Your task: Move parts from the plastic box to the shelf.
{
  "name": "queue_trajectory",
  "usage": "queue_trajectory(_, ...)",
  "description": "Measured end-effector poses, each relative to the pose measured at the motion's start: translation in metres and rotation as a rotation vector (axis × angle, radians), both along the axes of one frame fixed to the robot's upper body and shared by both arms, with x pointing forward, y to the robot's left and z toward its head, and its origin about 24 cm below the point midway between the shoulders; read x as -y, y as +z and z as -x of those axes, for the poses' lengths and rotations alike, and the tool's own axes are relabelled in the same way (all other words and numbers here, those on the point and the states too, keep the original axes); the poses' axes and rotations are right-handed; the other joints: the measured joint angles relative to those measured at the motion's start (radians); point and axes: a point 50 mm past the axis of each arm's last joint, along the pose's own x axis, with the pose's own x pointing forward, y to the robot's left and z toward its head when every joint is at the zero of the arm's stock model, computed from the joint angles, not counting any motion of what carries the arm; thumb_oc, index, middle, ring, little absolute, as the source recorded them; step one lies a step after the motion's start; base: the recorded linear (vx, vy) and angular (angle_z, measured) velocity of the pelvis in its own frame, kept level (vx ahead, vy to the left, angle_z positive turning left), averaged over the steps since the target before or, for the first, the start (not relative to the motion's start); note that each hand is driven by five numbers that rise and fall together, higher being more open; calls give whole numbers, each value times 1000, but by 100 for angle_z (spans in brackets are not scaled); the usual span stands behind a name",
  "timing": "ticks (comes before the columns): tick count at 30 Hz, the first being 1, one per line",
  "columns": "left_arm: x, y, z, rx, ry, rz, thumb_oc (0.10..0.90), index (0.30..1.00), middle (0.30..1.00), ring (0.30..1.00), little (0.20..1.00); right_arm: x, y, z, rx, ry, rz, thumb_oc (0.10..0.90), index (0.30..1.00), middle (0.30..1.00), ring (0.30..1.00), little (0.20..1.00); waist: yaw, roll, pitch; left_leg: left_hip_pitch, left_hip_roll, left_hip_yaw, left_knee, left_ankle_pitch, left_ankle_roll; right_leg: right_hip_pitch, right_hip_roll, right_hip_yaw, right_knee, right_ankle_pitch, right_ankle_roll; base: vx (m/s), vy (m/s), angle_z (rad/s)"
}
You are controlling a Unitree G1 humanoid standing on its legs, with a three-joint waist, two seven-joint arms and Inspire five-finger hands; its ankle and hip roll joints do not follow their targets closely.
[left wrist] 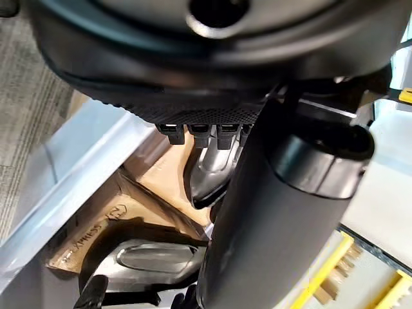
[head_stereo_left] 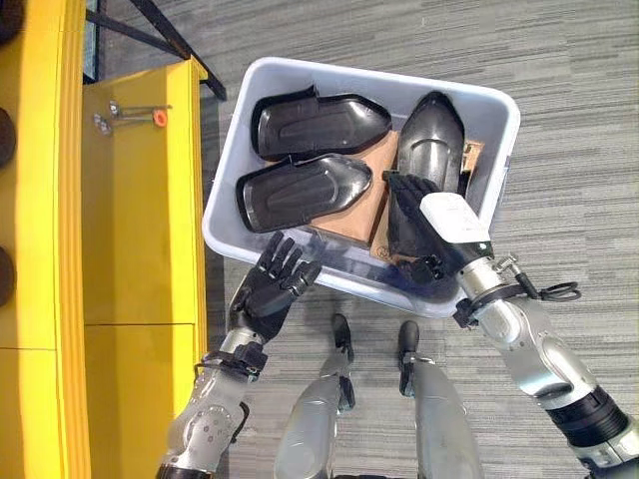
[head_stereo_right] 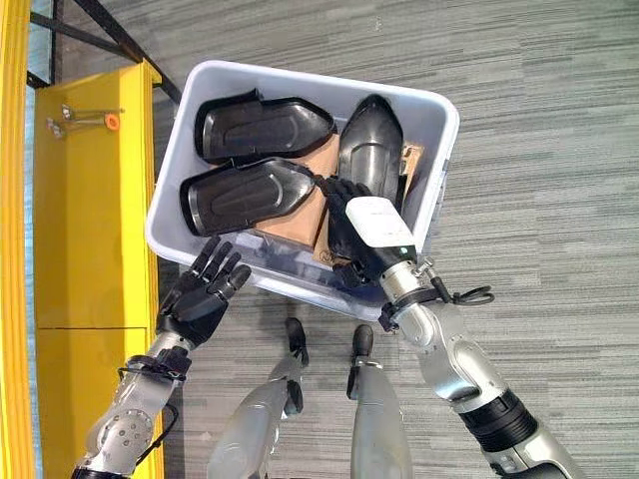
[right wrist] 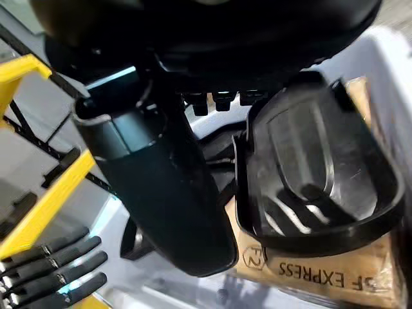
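Right hand (head_stereo_left: pixel 431 226) reaches into the plastic box (head_stereo_left: pixel 496 110), fingers spread over the rightmost black part (head_stereo_left: pixel 429 135). Left hand (head_stereo_left: pixel 272 284) is spread, hovering by the box's near-left wall. Yellow shelf (head_stereo_left: pixel 140 200) stands left.

Workshop: yellow shelf (head_stereo_left: pixel 140 210), parts box (head_stereo_left: pixel 489 110)

Left hand (head_stereo_left: pixel 272 289) fingers spread; right hand (head_stereo_left: pixel 439 235) outstretched.
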Motion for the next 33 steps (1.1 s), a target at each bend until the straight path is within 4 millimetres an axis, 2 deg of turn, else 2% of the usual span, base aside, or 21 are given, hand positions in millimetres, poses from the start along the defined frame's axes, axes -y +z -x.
queue_trajectory(5,7,-2,-6,-19,-12,-11,900,1000,1000,1000,1000,2,3,-16,16,-90,72,900,1000,1000,1000,1000,14,-1,1,-60,-14,1,13,5,7,-69,-11,5,31,-1,3,-30,55,2)
queue_trajectory(8,7,-2,-6,-20,-5,-13,900,1000,1000,1000,1000,9,-7,-26,-37,-175,63,900,1000,1000,1000,1000,22,-1,1,-73,-19,3,12,7,11,-87,-19,9,40,-2,5,-1,99,1)
queue_trajectory(17,5,1,-8,1,21,-38,900,1000,1000,1000,1000,6,-7,-23,54,-206,187,900,1000,1000,1000,1000,22,0,0,-119,-36,13,13,15,22,-152,-39,22,74,-6,11,5,56,0)
queue_trajectory(23,4,1,-8,1,32,-37,900,1000,1000,1000,1000,10,0,-23,145,-252,195,900,1000,1000,1000,1000,18,1,0,-123,-40,30,12,17,24,-171,-42,40,82,-7,13,18,50,-5)
queue_trajectory(33,3,0,-6,-3,48,-36,900,1000,1000,1000,1000,14,-7,-19,185,-288,170,900,1000,1000,1000,1000,12,1,0,-142,-46,33,12,18,26,-196,-48,46,91,-9,15,2,3,-1)
